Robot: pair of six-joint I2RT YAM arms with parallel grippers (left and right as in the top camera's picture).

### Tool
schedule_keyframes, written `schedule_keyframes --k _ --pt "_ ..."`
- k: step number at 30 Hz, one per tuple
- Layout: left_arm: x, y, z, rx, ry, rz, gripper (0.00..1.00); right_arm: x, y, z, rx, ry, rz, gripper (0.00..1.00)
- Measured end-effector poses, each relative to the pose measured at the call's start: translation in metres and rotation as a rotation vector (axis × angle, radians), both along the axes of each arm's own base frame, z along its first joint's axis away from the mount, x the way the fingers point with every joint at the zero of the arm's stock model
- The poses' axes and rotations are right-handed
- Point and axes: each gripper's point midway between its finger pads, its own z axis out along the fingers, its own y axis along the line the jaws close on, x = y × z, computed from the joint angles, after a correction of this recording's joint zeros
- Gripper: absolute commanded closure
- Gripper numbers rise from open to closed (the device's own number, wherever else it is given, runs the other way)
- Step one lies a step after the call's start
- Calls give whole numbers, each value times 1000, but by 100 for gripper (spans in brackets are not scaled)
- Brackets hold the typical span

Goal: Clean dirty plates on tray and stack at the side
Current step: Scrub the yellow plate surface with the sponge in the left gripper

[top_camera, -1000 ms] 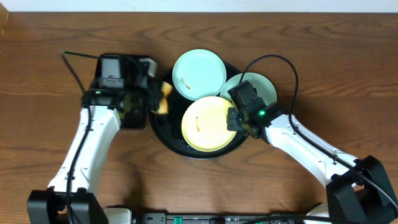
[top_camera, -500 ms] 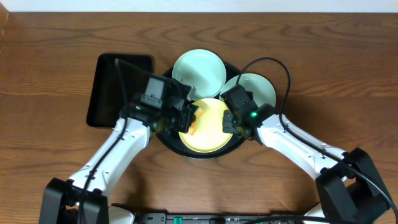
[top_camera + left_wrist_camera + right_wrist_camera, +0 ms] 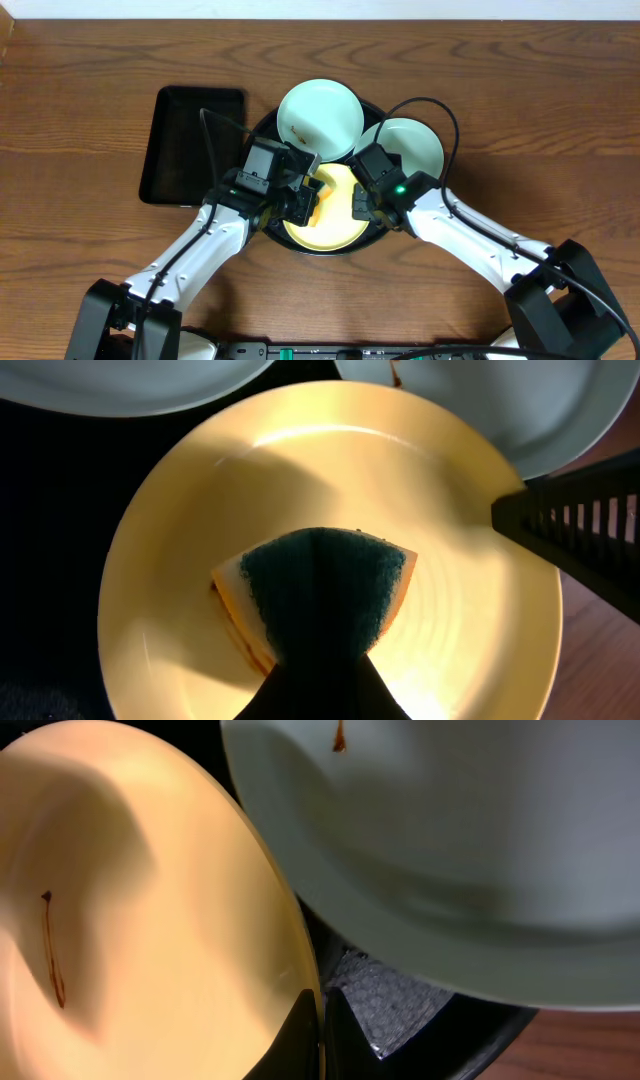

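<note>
The pale yellow plate [image 3: 335, 215] lies at the front of the round black tray [image 3: 262, 228], with a brown streak [image 3: 50, 948] on it. My right gripper [image 3: 320, 1025] is shut on the yellow plate's right rim [image 3: 290, 910]. My left gripper [image 3: 320, 690] is shut on a sponge [image 3: 322, 590], yellow with a dark green scouring face, pressed on the yellow plate [image 3: 470, 620]. Two aqua-mint plates sit on the tray behind: one at the back [image 3: 320, 117] and one at the right [image 3: 410, 145], each with a small brown mark.
A smaller rectangular black tray [image 3: 190, 145] lies left of the round tray on the wooden table. The right arm's cable arcs over the right aqua plate. The table's front edge is close below the arms.
My left gripper has carried the sponge from the rectangular tray at the left onto the yellow plate. My right gripper has stayed on the plate's rim.
</note>
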Motion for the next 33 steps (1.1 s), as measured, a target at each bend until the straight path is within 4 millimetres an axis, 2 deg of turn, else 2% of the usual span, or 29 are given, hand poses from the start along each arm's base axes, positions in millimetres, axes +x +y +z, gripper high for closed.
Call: schedule_keyframes --k 13,33 --pt "-5 6 -28 -13 -78 12 93 -3 4 0 6 2 0 99" --pt "-3 15 -36 19 -96 61 92 -3 5 0 10 3 -5 99"
